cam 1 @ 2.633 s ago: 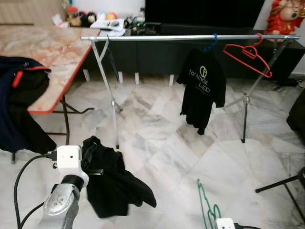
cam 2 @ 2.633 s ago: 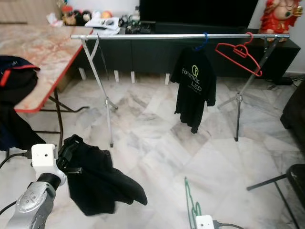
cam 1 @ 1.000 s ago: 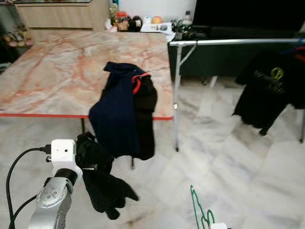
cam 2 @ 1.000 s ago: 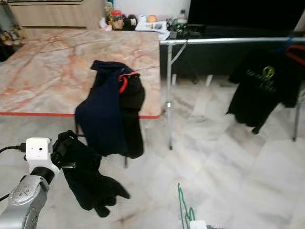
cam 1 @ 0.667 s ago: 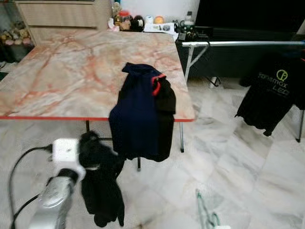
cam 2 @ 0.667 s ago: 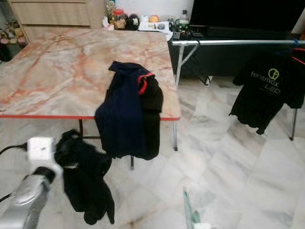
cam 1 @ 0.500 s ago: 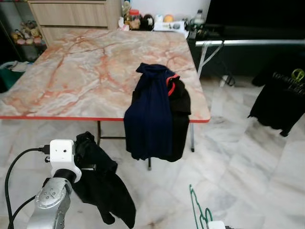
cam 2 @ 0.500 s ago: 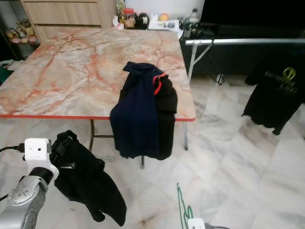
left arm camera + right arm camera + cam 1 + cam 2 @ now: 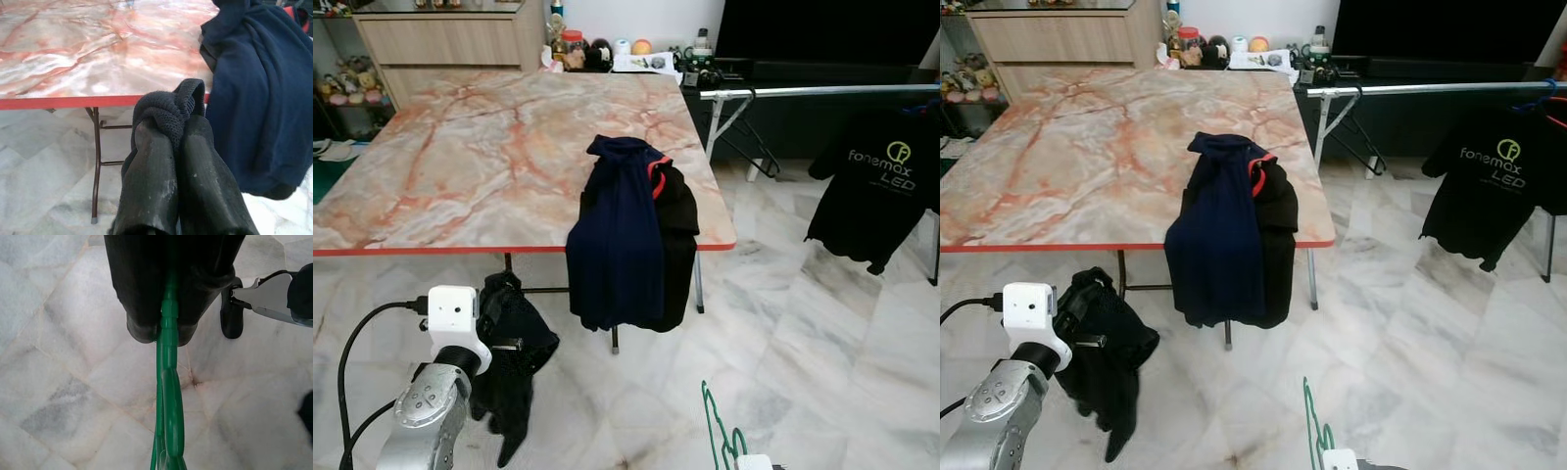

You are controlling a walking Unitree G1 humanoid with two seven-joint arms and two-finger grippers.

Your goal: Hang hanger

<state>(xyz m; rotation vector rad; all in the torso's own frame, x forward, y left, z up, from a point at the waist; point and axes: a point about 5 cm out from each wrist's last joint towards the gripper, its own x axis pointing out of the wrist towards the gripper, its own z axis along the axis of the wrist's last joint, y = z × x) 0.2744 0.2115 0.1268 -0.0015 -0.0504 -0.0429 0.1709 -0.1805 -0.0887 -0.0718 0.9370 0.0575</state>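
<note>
Left end effector [image 9: 171, 132]: held low at the robot's left, in front of the worktop's near edge; its two black fingers [image 9: 151, 176] are pressed together on a fold of a black knitted garment [image 9: 514, 367].
Black knitted garment: bunched at the fingertips and hanging down loose toward the marble floor [image 9: 822, 333], clear of the worktop.
Right end effector [image 9: 166, 335]: low at the robot's right, over the floor; its fingers are closed tight on a green hanger [image 9: 167, 401].
Green hanger: thin plastic, gripped along its stem, standing up out of the end effector in the head views [image 9: 717, 431]; well away from the rail.
Worktop [image 9: 460, 147]: orange-veined marble pattern with a red edge, on dark folding legs.
Navy garment [image 9: 617, 235]: draped over the near right corner of the worktop, with a red trim at the collar, hanging down past the edge over a black one [image 9: 677, 245].
Clothes rail [image 9: 822, 91]: silver bar behind the worktop to the right, on splayed legs.
Black T-shirt [image 9: 881, 186]: hanging from the rail at the far right, with a green and white logo on its chest.
Background: small jars and clutter at the far end of the worktop, a wooden drawer unit [image 9: 450, 44] at the back left.
</note>
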